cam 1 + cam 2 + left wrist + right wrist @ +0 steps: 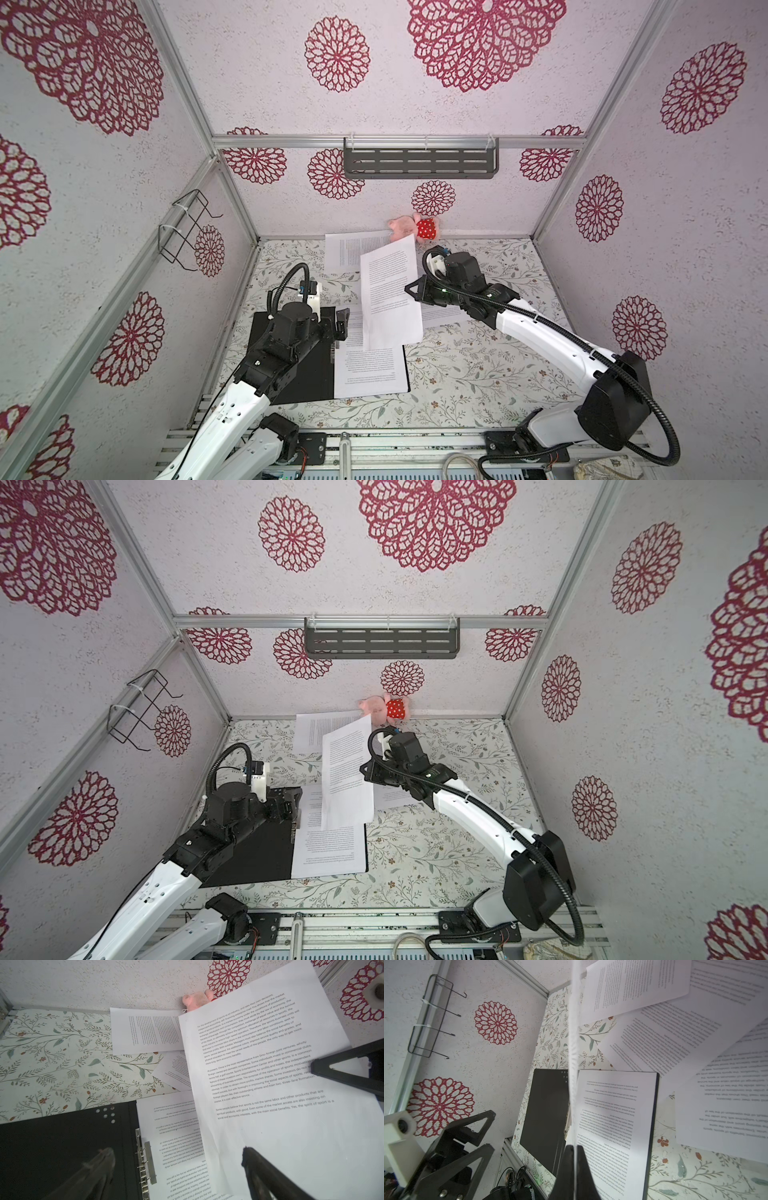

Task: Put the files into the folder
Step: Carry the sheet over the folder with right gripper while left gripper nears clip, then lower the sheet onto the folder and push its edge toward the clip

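The folder lies open at the front left of the table, black inside up, and one of the files rests on its right half beside the spine clip. My right gripper is shut on the right edge of another sheet, which hangs lifted and tilted above the folder's far end; it appears edge-on in the right wrist view, pinched between the jaws. My left gripper stands open over the folder's spine, with nothing between its fingers. More files lie at the back and under the right arm.
A pink plush toy in a red dotted dress lies against the back wall. A grey slotted shelf hangs on that wall, and a black wire rack on the left wall. Walls close in the floral table on three sides.
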`<state>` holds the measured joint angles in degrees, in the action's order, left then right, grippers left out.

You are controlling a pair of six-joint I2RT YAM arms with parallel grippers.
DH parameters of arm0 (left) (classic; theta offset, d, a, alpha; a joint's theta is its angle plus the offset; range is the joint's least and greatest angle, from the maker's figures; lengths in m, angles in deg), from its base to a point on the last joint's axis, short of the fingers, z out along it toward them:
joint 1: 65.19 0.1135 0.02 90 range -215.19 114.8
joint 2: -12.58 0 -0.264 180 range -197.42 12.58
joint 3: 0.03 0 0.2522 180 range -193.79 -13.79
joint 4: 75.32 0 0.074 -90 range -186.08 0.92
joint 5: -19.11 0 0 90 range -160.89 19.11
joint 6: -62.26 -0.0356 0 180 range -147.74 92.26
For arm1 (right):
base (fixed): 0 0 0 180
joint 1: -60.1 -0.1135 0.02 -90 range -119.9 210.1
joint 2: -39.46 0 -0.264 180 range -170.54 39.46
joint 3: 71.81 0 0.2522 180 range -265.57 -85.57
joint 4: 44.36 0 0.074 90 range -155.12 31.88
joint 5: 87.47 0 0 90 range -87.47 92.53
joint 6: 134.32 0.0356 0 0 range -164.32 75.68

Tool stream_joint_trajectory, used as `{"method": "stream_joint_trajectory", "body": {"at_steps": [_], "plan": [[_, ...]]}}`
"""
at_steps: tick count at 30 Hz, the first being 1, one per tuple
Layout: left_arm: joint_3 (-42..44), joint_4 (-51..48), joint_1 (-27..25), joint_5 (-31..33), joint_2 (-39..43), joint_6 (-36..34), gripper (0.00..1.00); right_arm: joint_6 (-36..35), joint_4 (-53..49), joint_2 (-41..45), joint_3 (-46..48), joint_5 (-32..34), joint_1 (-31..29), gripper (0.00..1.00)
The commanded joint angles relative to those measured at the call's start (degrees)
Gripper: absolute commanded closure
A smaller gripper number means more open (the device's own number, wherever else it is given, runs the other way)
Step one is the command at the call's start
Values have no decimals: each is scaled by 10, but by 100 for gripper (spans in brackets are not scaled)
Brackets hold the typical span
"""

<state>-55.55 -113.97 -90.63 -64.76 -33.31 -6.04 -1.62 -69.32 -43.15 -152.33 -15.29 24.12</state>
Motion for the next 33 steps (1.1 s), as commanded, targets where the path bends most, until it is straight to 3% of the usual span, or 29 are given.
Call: {"method": "stream_joint_trajectory", "body": {"at_steps": [1,5,13,18,23,33], "plan": [[-14,1,5,-4,-6,-4,1,3,35,-26,44,-13,7,100],[-14,0,6,-8,-8,-5,1,12,85,-67,99,1,-4,100],[-37,-54,0,-3,-6,-12,1,10,89,-125,89,37,-39,100],[-34,-148,0,-2,33,-9,1,20,99,-135,88,38,-59,100],[-3,-137,-1,28,82,-12,1,24,104,-148,89,34,-73,100],[-18,-147,0,13,21,-28,1,34,99,-174,65,38,-91,100]]}}
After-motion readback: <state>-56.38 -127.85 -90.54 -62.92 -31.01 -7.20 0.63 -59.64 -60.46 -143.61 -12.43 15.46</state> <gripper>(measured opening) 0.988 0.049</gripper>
